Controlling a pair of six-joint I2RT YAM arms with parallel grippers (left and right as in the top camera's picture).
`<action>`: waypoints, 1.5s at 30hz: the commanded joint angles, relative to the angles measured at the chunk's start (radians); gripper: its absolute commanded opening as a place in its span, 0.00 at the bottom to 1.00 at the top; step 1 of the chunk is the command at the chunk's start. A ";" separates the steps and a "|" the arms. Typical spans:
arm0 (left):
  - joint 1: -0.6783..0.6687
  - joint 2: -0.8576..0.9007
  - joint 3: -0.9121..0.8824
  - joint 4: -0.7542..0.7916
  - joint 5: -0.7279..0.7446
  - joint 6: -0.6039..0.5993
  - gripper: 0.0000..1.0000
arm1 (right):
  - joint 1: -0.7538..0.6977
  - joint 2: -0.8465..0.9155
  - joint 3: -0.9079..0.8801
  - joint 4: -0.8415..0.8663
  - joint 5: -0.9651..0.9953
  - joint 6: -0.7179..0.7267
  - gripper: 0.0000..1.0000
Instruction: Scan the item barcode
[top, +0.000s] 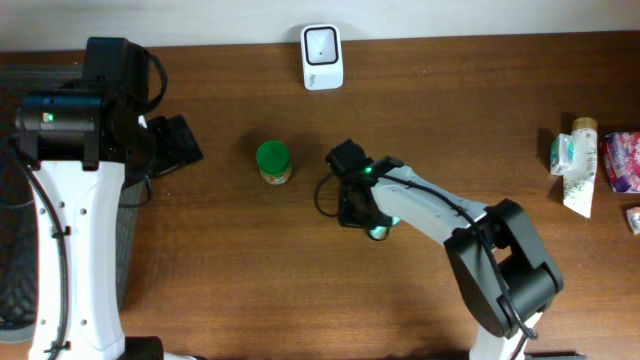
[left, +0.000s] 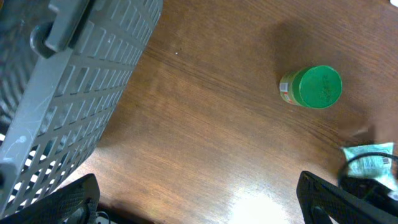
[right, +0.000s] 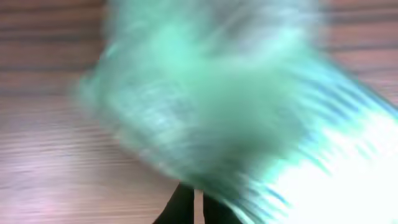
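A thin teal-and-white packet (right: 211, 99) fills the right wrist view, blurred. My right gripper (right: 194, 208) is shut, its two dark fingers pressed together at the packet's lower edge, apparently pinching it. From overhead, that gripper (top: 372, 218) sits mid-table with a bit of the packet (top: 379, 233) showing beneath it. The left wrist view catches the packet (left: 372, 157) at its right edge. A white scanner (top: 322, 57) stands at the table's far edge. My left gripper (left: 199, 208) hangs open over bare wood near the left, holding nothing.
A green-lidded jar (top: 273, 162) stands left of the right gripper; the jar (left: 314, 87) is upright. A grey slatted basket (left: 62, 93) lies at the far left. A tube (top: 580, 165) and packets (top: 622, 160) sit at the right edge.
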 joint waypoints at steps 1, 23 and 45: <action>0.004 -0.016 0.011 0.000 0.000 -0.013 0.99 | -0.106 -0.071 0.023 -0.037 0.119 -0.018 0.04; 0.004 -0.016 0.011 0.000 0.000 -0.013 0.99 | -0.634 0.068 0.128 0.039 -0.746 -0.808 0.91; 0.004 -0.016 0.011 0.000 0.000 -0.013 0.99 | -0.562 0.246 0.128 -0.014 -1.202 -0.895 0.04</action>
